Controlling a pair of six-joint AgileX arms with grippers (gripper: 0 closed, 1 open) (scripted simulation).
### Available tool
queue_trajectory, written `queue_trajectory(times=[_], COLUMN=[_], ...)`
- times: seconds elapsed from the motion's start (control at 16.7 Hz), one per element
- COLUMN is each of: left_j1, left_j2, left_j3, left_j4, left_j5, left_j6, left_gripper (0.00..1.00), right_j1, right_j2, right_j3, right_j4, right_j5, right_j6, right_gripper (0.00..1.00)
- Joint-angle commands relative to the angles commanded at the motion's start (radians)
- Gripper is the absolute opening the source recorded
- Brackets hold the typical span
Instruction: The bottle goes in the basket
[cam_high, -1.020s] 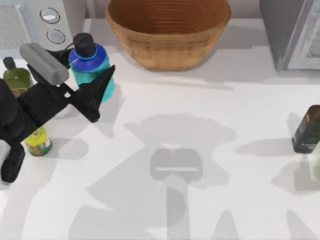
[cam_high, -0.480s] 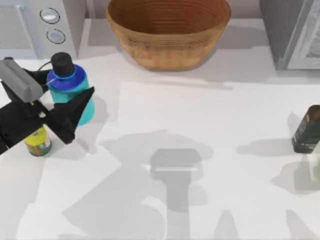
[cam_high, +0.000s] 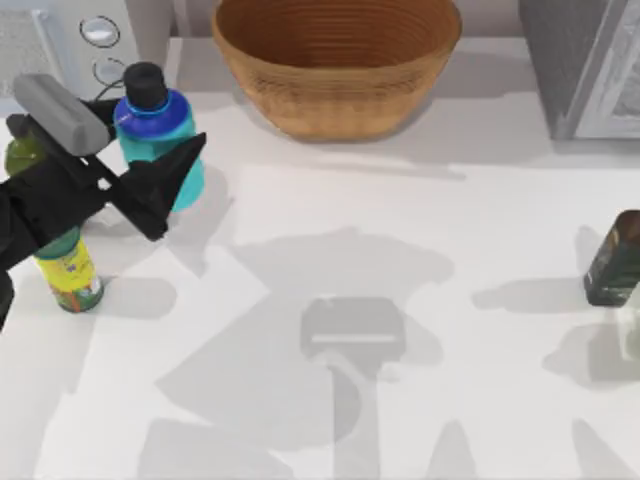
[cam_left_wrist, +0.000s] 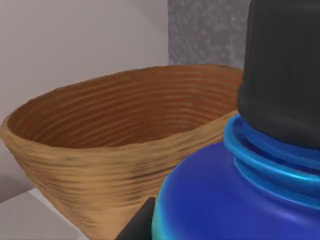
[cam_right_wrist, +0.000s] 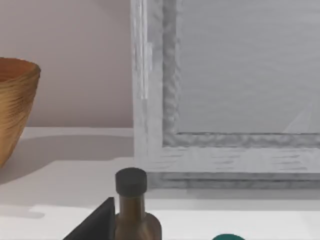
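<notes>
The left tool (cam_high: 150, 165) is gripping the bottle (cam_high: 157, 135) at the far left of the counter (cam_high: 400, 260), its dark fingers (cam_high: 165, 185) clamped on the teal body below the blue shoulder. The bottle is standing upright in that hold, black cap on top, and whether its base is touching the counter or hanging just above it cannot be told from the top view. In the left wrist view the bottle (cam_left_wrist: 240, 190) is sitting very close to the camera, with the basket (cam_left_wrist: 115, 145) beyond it, so the tool is facing the goal. The basket (cam_high: 335, 65) is resting at the far middle of the counter, to the right of the bottle and apart from it, and its ribbed inside is holding nothing that can be seen. By my judgement the grasp is done and the carry is what is left: the bottle needs lifting above the rim, moving right and farther back, and releasing inside. A yellow can (cam_high: 70, 275) is standing just near of the left arm and an olive bottle (cam_high: 25, 155) just left of it, both close to the arm and worth avoiding. A dark bottle (cam_high: 612, 258) is standing at the right edge of the counter; the right wrist view is showing it (cam_right_wrist: 132, 210) close by, beside a dark finger whose opening I cannot judge.
</notes>
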Motion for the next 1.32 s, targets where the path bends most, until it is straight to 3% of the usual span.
queue_trajectory(times=[0.78, 1.02, 1.32], left_j1=[-0.202, -0.231, -0.228], left_j2=[0.288, 0.321, 0.319], left_j3=[1.007, 1.115, 1.117], left_j4=[-0.681, -0.790, -0.790], left_j5=[-0.195, -0.226, -0.226], left_j6=[-0.013, -0.018, -0.015], left_gripper=[0.00, 0.00, 0.00], right_j1=[0.000, 0.000, 0.000], right_j2=[0.000, 0.000, 0.000], right_j3=[0.000, 0.000, 0.000], right_j4=[0.000, 0.000, 0.000], right_j5=[0.000, 0.000, 0.000], right_j6=[0.000, 0.000, 0.000], right_gripper=[1.00, 1.00, 1.00])
